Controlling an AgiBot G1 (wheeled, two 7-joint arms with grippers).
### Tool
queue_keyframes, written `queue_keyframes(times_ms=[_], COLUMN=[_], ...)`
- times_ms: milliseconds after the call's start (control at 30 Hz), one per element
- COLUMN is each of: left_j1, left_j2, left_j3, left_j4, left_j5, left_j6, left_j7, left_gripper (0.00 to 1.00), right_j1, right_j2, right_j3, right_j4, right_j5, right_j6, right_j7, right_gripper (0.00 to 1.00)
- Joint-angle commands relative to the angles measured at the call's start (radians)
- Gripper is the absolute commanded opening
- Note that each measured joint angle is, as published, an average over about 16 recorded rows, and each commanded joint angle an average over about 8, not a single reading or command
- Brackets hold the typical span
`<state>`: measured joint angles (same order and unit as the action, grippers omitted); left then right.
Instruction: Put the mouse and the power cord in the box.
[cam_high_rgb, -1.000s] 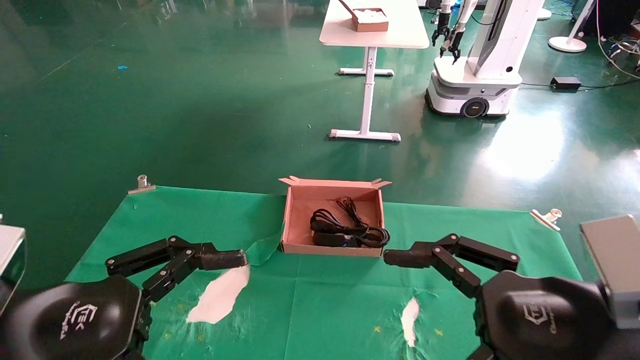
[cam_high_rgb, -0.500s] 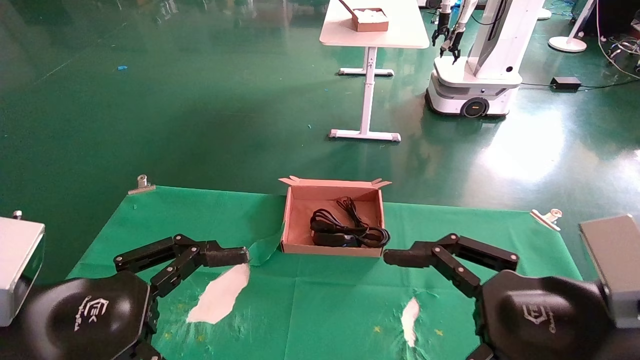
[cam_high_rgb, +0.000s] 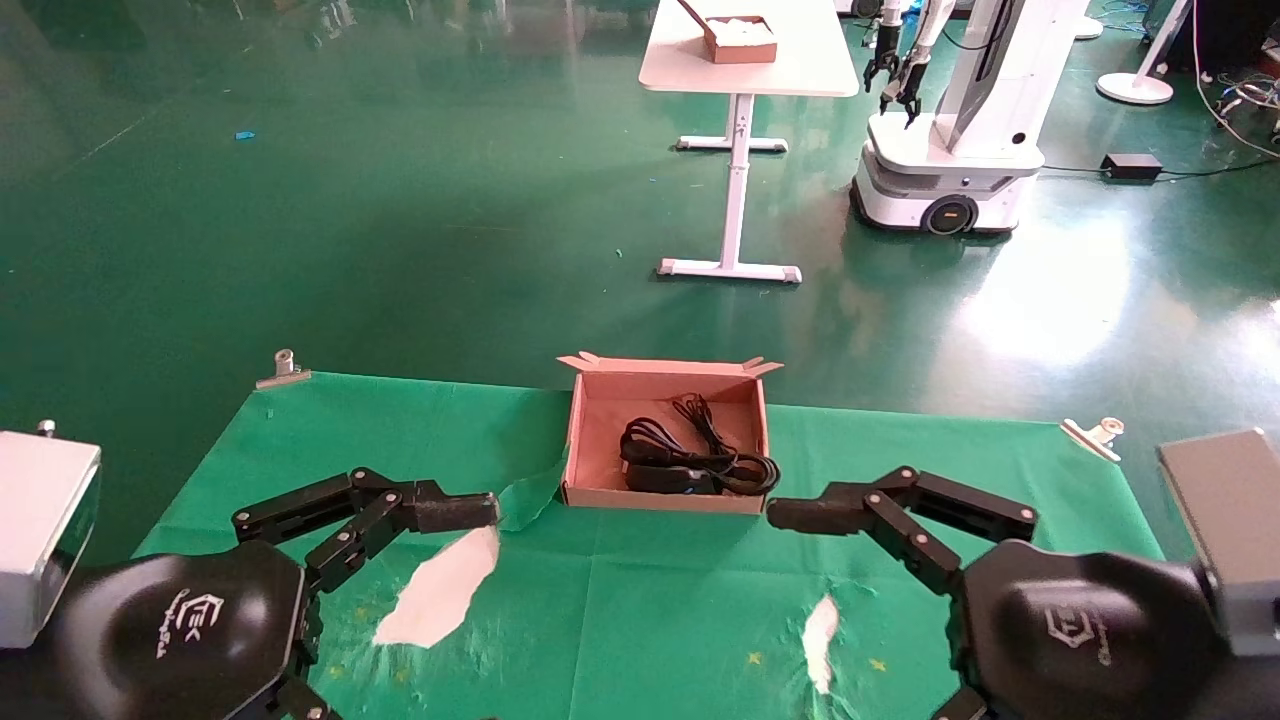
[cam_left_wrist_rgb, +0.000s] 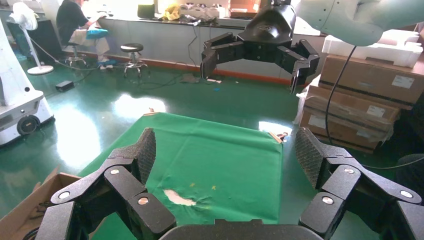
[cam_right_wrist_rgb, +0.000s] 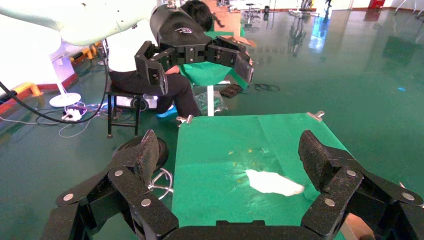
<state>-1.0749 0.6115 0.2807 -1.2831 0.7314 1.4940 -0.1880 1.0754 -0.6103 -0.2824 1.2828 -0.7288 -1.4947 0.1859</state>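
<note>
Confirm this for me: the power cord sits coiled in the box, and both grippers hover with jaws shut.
Not quite. The power cord does sit coiled in the box, but the left gripper and right gripper hover with jaws wide open, as each wrist view shows.

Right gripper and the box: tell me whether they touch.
Apart. The head view shows the right gripper hovering close to the box's near corner.
</note>
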Motion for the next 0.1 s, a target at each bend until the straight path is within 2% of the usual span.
queue_keyframes(times_ms=[33,100], left_j1=[0.0,0.0], left_j2=[0.0,0.0], left_j3=[0.001,0.001], left_j4=[0.0,0.0], left_j5=[0.001,0.001], left_j6=[-0.001,-0.001], left_j7=[0.0,0.0], left_gripper=[1.0,1.0], right_j1=[0.0,0.0], right_j2=[0.0,0.0], right_j3=[0.0,0.0], right_j4=[0.0,0.0], right_j5=[0.0,0.0], right_j6=[0.0,0.0], right_j7=[0.0,0.0], right_gripper=[1.0,1.0])
